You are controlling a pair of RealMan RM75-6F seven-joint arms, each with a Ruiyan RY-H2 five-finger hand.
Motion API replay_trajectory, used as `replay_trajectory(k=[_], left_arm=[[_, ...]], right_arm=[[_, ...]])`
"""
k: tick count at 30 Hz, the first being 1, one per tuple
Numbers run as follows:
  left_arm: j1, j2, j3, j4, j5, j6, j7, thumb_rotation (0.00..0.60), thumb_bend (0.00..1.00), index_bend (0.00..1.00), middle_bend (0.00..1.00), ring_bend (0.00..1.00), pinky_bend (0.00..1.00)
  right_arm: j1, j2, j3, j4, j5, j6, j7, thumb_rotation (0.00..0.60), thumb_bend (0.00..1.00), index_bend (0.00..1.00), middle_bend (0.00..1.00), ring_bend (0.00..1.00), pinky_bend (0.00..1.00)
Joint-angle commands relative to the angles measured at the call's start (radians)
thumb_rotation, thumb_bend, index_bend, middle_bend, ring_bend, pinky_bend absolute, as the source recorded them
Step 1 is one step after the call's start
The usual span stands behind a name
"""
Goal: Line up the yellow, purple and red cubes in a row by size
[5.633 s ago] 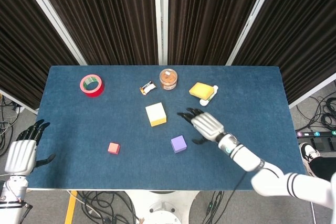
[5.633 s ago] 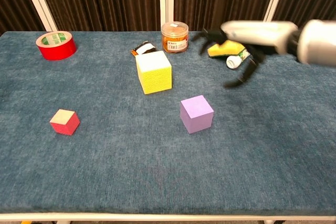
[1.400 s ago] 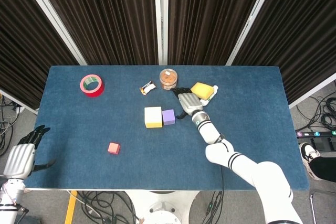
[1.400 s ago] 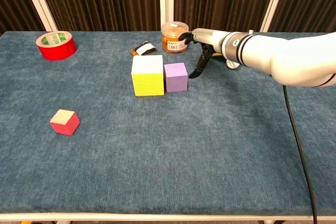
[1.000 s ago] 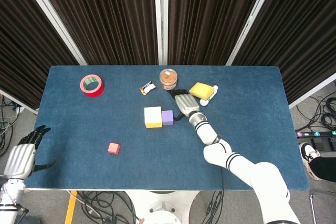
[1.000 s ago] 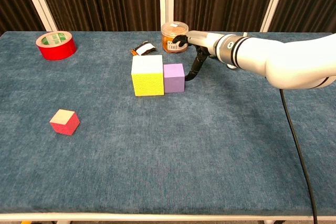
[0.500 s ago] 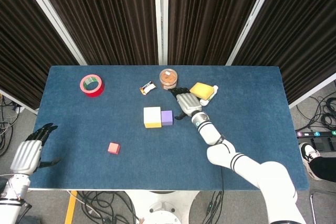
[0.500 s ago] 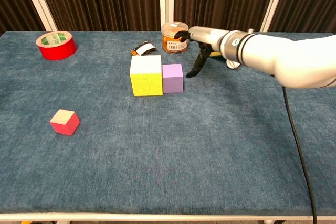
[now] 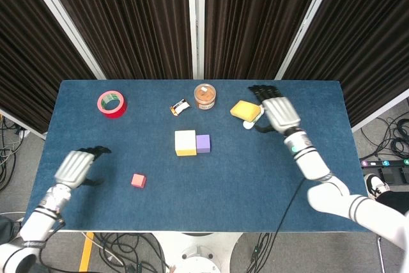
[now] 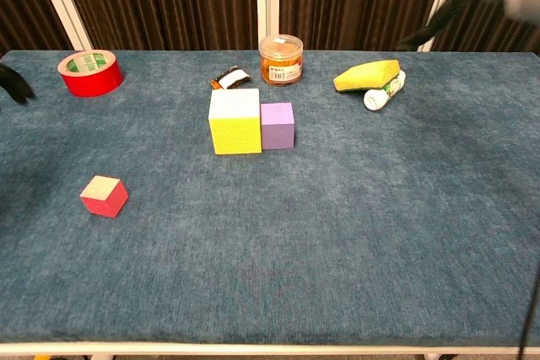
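I can see green print on the inner core of the red tape roll [image 10: 90,72] and a label on the orange jar [image 10: 281,59], but neither is readable. The bench [image 9: 319,107] is covered in blue cloth, with dark curtains behind. My yellow cube [image 9: 185,142] and purple cube [image 9: 203,143] sit touching mid-bench; the red cube [image 9: 138,180] lies well apart, front-left. My left hand [image 9: 75,167] hovers near it, fingers apart, empty. My right hand [image 9: 279,113] hangs spread, empty, beside the yellow sponge [image 9: 245,110].
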Motion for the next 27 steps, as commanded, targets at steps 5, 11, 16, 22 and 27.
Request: replay_trajectory(k=[5,11,16,22,27], left_arm=[[-0.061,-0.075,0.001,-0.031,-0.077,-0.09,0.079,0.6,0.19,0.39,0.69,0.76,0.88],[-0.098,-0.125,0.0,-0.066,-0.148,-0.137,0.151,0.6,0.19,0.38,0.77,0.82,0.93],[-0.116,-0.176,0.006,-0.057,-0.219,-0.157,0.21,0.6,0.2,0.4,0.81,0.86,0.95],[-0.126,-0.224,0.01,-0.026,-0.269,-0.147,0.259,0.6,0.23,0.45,0.83,0.88,0.95],[-0.132,-0.249,0.016,0.003,-0.285,-0.132,0.287,0.6,0.27,0.49,0.83,0.88,0.95]], right_arm=[[-0.06,0.063,-0.024,-0.028,-0.028,0.036,0.043,0.6,0.1,0.0,0.04,0.0,0.0],[-0.08,0.061,-0.043,-0.001,-0.042,0.033,0.083,0.6,0.09,0.0,0.04,0.0,0.0],[-0.092,0.06,-0.052,0.02,-0.051,0.029,0.115,0.6,0.09,0.0,0.04,0.0,0.0],[-0.099,0.06,-0.055,0.037,-0.055,0.024,0.141,0.6,0.09,0.0,0.04,0.0,0.0],[-0.104,0.06,-0.058,0.043,-0.061,0.02,0.156,0.6,0.09,0.0,0.04,0.0,0.0]])
